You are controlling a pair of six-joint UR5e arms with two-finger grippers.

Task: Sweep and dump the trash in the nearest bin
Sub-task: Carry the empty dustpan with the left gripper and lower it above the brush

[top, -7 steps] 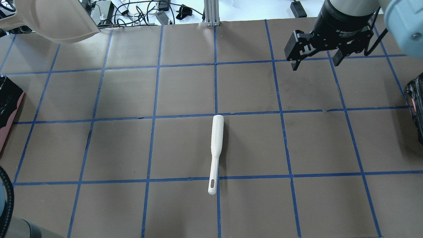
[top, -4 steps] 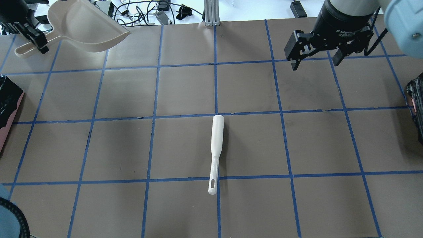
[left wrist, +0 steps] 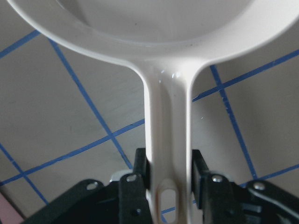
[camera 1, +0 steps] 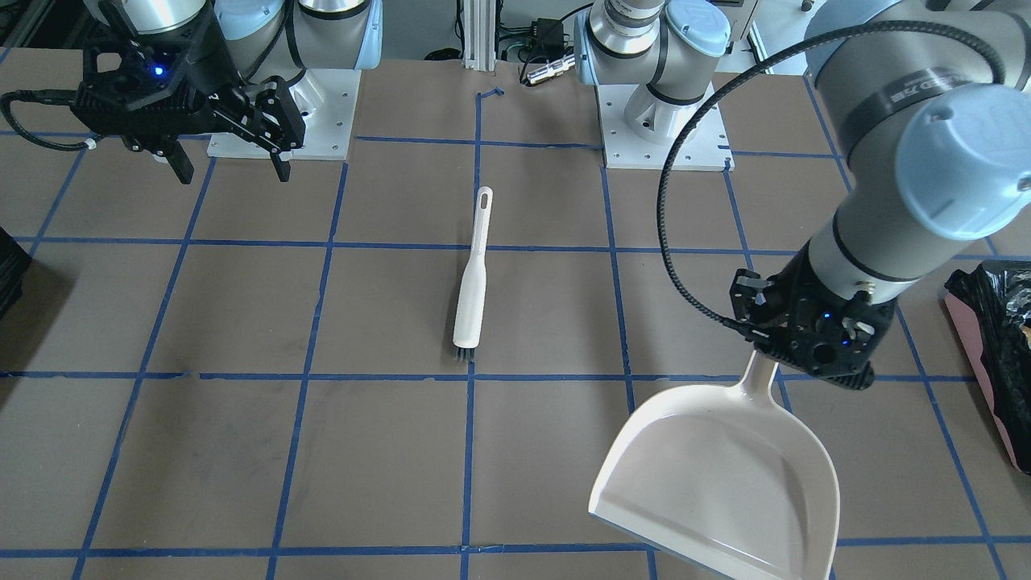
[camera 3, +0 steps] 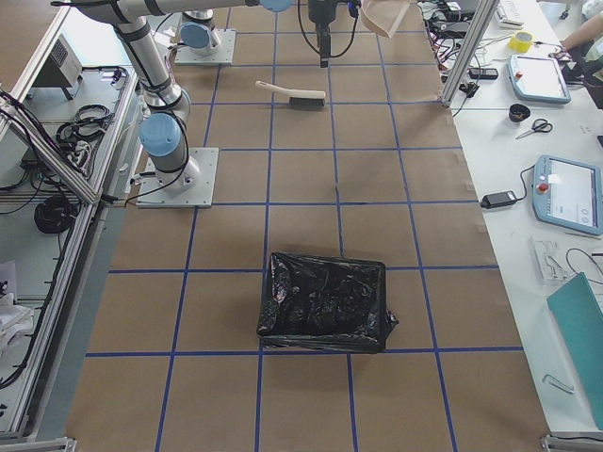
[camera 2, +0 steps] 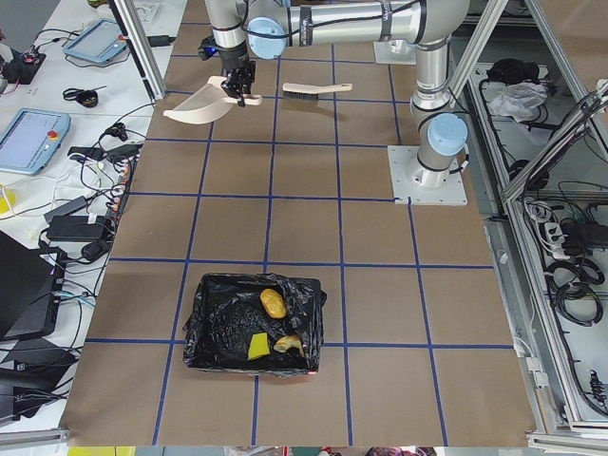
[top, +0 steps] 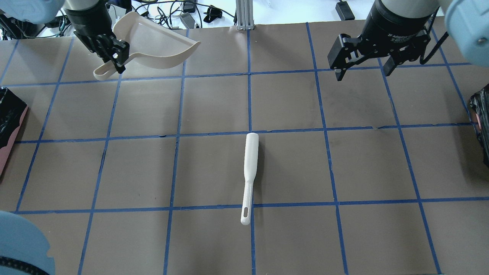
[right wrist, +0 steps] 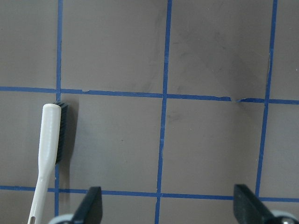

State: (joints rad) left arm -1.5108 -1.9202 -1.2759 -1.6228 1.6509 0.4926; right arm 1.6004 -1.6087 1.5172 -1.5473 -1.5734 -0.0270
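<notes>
My left gripper is shut on the handle of a beige dustpan, held empty above the table's far left part. A white brush lies flat at the table's middle, free of both grippers. Over the far right squares, well away from the brush, my right gripper hangs open with nothing in it. The trash sits in the bin at my left end: a brown lump, a yellow sponge and a tan piece.
A second black-lined bin stands at the table's right end. The left bin's edge shows pink under its bag. Cables and devices lie beyond the far edge. Blue tape lines grid the brown tabletop.
My left gripper has carried the dustpan to the right, from the far left corner to over the second column of squares. The right gripper and the brush have stayed put.
</notes>
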